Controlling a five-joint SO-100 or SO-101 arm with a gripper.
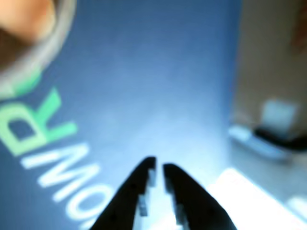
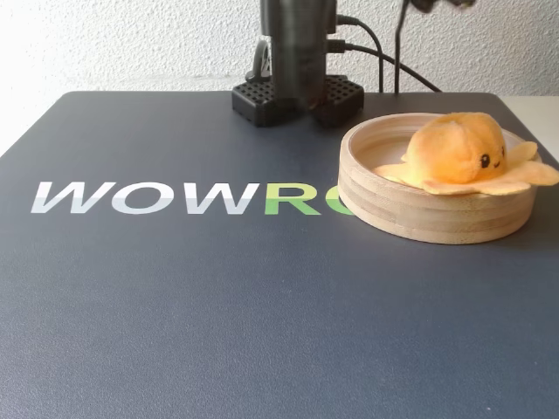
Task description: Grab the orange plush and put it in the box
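Covering the tabletop [image 2: 175, 305] is a dark slate-blue mat printed with large lettering, white letters followed by green ones, the last of them hidden behind the box [image 2: 434, 216] in the fixed view. Behind the mat rises a rough white plastered wall [image 2: 131, 44]. At the mat's far edge stands the arm's dark base [image 2: 297, 96], with black cables [image 2: 376, 52] trailing off to the right. In the wrist view, which is badly blurred, the same lettering [image 1: 53, 158] runs along the left side, and a pale floor or wall area with indistinct objects lies beyond the mat's right edge.

The orange plush [image 2: 458, 153] is a small yellow-orange octopus with a domed head, tiny black eyes and a smile facing right of the camera. It sits inside the box, a shallow round tray of light layered wood, with its flat tentacles draped over the near and right rim. The box rests on the mat at the right of the fixed view. In the wrist view a blurred curved rim with an orange patch [image 1: 29, 19] shows in the top left corner.

The gripper [image 1: 159, 165] hangs above bare mat, its two dark fingers nearly together with only a narrow gap at the tips and nothing between them.
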